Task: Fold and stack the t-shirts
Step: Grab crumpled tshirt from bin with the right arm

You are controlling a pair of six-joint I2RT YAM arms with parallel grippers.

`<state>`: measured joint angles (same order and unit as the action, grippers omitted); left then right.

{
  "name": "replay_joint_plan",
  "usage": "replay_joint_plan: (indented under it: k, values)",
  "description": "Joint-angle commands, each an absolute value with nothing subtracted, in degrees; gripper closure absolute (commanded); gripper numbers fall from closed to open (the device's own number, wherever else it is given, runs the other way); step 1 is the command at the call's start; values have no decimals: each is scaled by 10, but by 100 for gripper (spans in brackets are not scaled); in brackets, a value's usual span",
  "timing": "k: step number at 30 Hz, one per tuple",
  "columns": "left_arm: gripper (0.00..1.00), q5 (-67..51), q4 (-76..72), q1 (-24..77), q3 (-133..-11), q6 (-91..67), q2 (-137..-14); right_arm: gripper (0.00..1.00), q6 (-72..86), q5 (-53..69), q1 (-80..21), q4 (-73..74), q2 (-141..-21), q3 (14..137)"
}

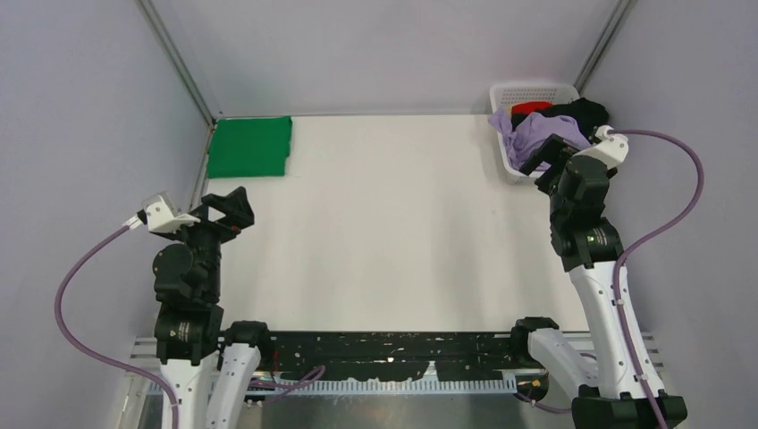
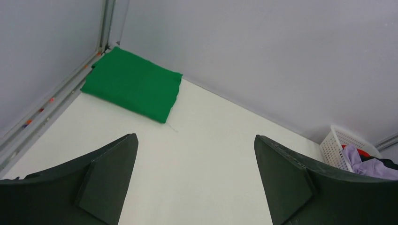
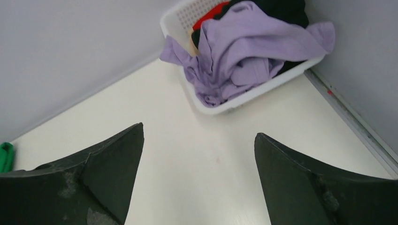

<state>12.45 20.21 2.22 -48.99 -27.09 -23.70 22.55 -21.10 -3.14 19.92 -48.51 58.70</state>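
Folded bright green cloth t-shirt lies flat in the table's far-left corner, long axis running side to side. A crumpled lavender-purple cloth t-shirt, orientation unclear, fills the white perforated plastic basket far right. Left gripper and right gripper gape, empty.

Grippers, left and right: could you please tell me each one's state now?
Left gripper: open, holding nothing.
Right gripper: open, holding nothing.

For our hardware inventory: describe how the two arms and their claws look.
Both arms have black joint housings and white lower links. The left arm and right arm each carry a white wrist block and a looping purple cable. The left claw and right claw have broad matte-black wedge fingers; the right's look scuffed.
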Motion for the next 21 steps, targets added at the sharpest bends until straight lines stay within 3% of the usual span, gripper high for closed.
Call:
replay_joint_plan:
  k: [1,6,10,21]
  values:
    - [1,132,230,20,-477,-289,-213,4,229,-229,-30,266,-513,595]
    - [1,135,237,20,-471,-293,-217,5,184,-283,-26,267,-593,647]
    - [1,147,228,20,-453,-299,-218,5,180,-320,0,291,-748,744]
    - [1,110,201,20,-434,-282,-250,4,183,-233,90,279,-1042,955]
